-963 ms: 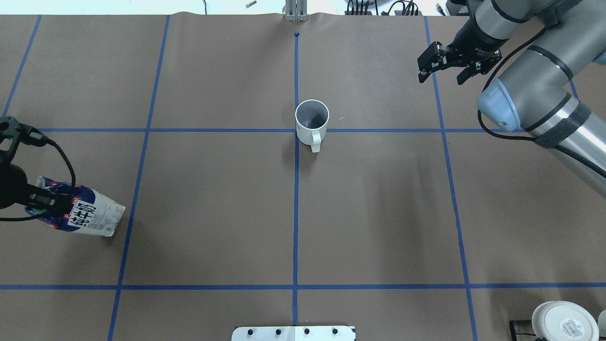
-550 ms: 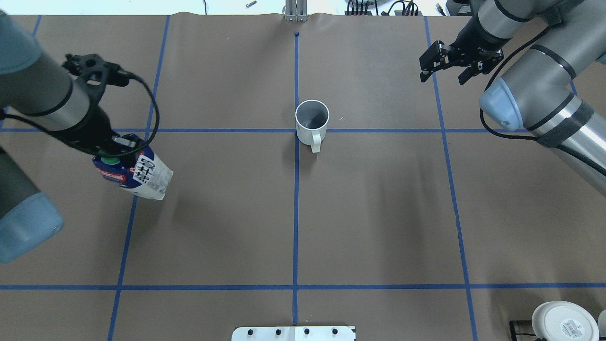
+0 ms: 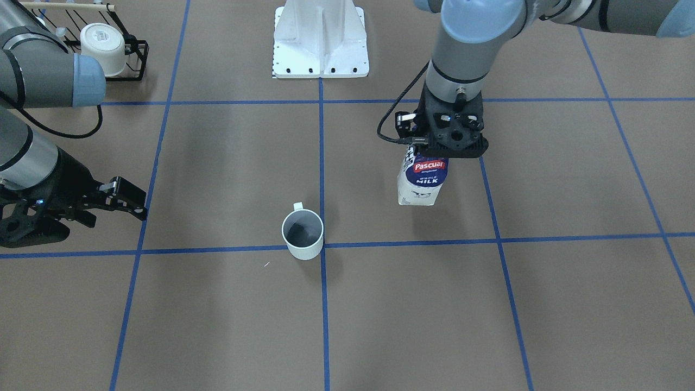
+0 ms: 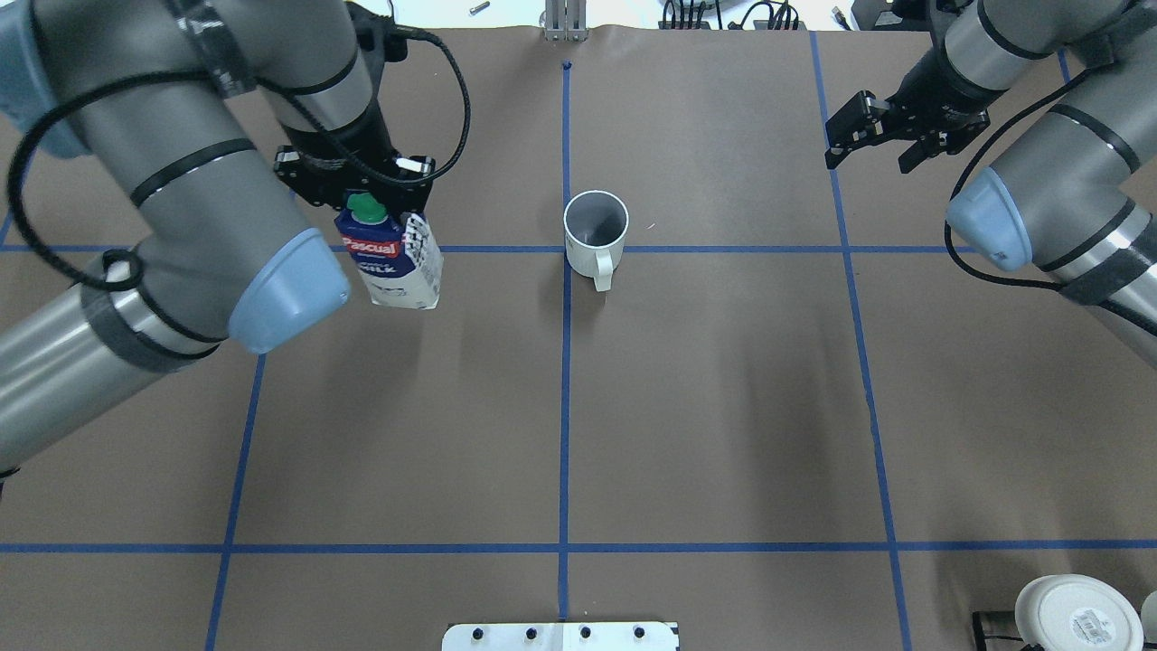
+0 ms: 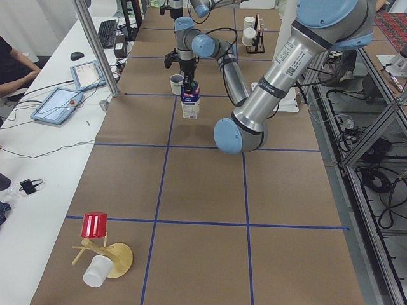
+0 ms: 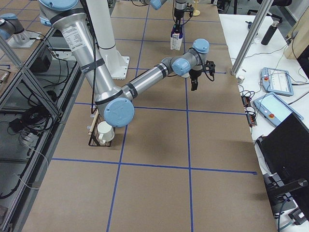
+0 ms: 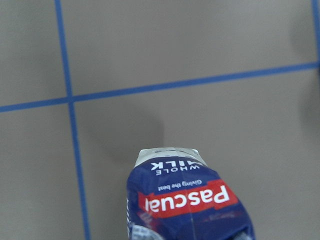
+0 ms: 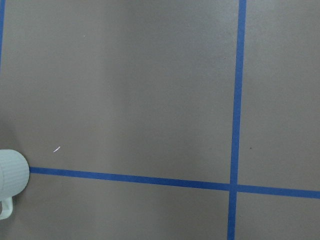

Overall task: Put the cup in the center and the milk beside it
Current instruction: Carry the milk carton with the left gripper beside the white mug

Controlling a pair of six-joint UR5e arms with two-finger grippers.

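Observation:
The cup (image 4: 596,226), a plain white mug with a dark inside, stands upright on the center (image 4: 566,249), the crossing of two blue tape lines, with its handle toward the robot. It also shows in the front-facing view (image 3: 302,233). My left gripper (image 4: 369,192) is shut on the top of the milk (image 4: 393,262), a navy and white carton with a green cap. It holds the carton upright just above the surface, left of the cup (image 3: 421,179). My right gripper (image 4: 870,152) is open and empty, far right of the cup.
A black rack holding a white mug with a label on its base (image 4: 1076,615) stands at the near right corner. The white robot base plate (image 4: 560,636) is at the near edge. A red cup (image 5: 95,225) on a wooden stand sits far along the table.
My left arm has swung in from the left edge toward the cup, carrying the milk and turning it upright. The right gripper has drifted slightly right. The cup has not moved.

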